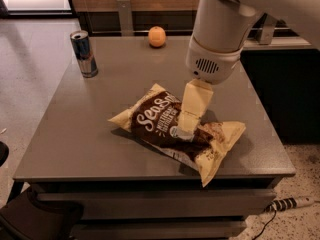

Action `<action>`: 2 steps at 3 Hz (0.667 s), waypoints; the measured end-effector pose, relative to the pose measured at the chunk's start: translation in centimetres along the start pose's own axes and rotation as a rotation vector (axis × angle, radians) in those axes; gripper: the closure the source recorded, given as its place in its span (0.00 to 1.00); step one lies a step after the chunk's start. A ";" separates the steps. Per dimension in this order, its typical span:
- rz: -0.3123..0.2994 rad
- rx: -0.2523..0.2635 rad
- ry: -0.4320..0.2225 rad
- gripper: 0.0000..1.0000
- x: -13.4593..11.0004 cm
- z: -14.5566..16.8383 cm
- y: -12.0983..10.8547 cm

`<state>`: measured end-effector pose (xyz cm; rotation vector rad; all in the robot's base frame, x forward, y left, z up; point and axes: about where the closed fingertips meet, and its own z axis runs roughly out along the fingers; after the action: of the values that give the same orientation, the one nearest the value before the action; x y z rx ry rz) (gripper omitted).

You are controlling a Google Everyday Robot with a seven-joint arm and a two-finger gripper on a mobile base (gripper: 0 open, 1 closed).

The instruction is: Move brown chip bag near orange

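The brown chip bag [157, 120] lies flat on the grey table [75, 134], right of the middle, with one pale yellow end hanging over the front edge. The orange [157, 36] sits at the table's far edge, well behind the bag. My gripper [188, 126] hangs from the white arm [220, 31] and points down at the bag's middle. Its tip is several centimetres above the bag's top surface. It hides part of the bag behind it.
A blue and silver drink can [84, 54] stands upright at the table's far left. A dark cabinet [290, 94] stands to the right of the table. A power strip [292, 203] lies on the floor at the lower right.
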<state>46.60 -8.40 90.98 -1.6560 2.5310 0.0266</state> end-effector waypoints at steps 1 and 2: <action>0.037 -0.010 0.013 0.00 -0.4 0.6 1.3; 0.062 -0.025 0.015 0.00 0.3 2.3 1.6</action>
<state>45.19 -7.85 88.54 -1.5913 2.6030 0.0515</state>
